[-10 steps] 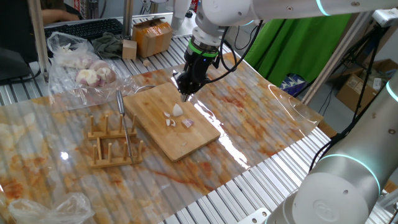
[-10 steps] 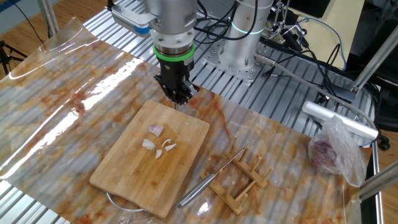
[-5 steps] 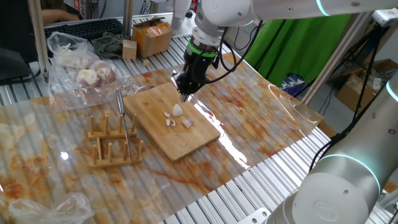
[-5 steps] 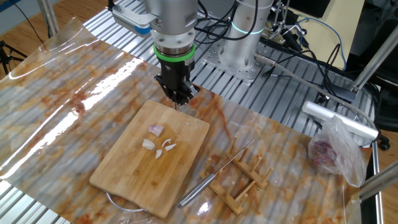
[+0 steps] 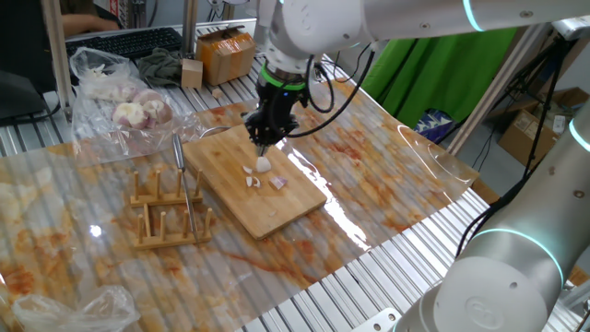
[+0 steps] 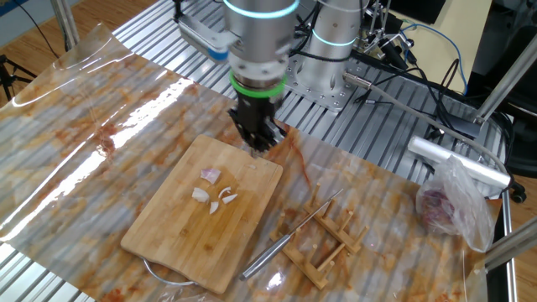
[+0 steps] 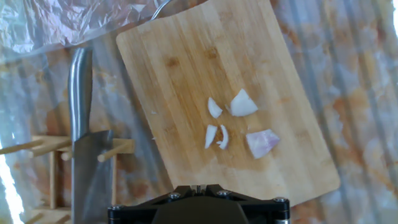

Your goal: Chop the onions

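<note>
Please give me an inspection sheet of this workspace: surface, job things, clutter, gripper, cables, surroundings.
Surface: table under stained clear sheet.
Job things: onions in pieces on board; knife lying on rack, beside board.
Clutter: bag of whole bulbs; second bag.
Gripper: gripper above board's far edge, holding nothing; jaws closed.
Cables: black bundle behind arm base.
Surroundings: cardboard box, green cloth.

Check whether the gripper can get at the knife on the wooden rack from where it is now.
Probably yes. The knife lies across the wooden rack with its handle uncovered and nothing on top of it; the gripper hangs empty over the cutting board's far edge.
</note>
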### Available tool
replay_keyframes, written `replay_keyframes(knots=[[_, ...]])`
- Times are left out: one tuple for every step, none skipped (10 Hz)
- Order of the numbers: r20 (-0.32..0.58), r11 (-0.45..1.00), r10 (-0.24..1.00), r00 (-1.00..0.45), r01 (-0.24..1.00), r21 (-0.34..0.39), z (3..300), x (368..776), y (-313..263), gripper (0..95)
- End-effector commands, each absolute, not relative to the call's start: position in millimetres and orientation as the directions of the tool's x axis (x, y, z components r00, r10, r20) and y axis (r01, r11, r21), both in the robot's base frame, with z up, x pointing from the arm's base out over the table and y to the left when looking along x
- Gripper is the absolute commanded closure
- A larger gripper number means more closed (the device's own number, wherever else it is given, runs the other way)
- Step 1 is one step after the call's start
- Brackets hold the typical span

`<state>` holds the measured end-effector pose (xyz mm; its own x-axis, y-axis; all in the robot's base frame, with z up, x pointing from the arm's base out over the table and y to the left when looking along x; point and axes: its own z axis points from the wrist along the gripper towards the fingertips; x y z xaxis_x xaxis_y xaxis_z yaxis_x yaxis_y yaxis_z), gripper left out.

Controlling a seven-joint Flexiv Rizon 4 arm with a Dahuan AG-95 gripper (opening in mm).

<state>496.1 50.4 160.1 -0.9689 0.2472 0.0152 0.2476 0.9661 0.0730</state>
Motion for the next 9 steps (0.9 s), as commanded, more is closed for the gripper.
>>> replay_keyframes(knots=[[0.014, 0.96, 0.272, -0.962, 0.272, 0.069, 155.7, 494.6, 66.5, 95.0], [0.018, 0.956, 0.284, -0.959, 0.284, 0.068, 157.2, 492.3, 76.2, 95.0], [0.019, 0.954, 0.292, -0.956, 0.293, 0.067, 157.3, 490.7, 84.7, 95.0], [0.019, 0.951, 0.3, -0.954, 0.301, 0.066, 154.8, 490.9, 91.4, 95.0], [0.018, 0.952, 0.299, -0.954, 0.3, 0.067, 153.2, 491.4, 94.9, 95.0], [0.014, 0.952, 0.3, -0.954, 0.3, 0.059, 150.7, 494.3, 101.0, 95.0], [0.013, 0.952, 0.302, -0.953, 0.302, 0.054, 147.5, 497.3, 106.2, 95.0], [0.009, 0.95, 0.308, -0.951, 0.308, 0.05, 145.4, 499.5, 110.9, 95.0], [0.008, 0.949, 0.311, -0.95, 0.311, 0.047, 145.2, 500.8, 113.8, 95.0]])
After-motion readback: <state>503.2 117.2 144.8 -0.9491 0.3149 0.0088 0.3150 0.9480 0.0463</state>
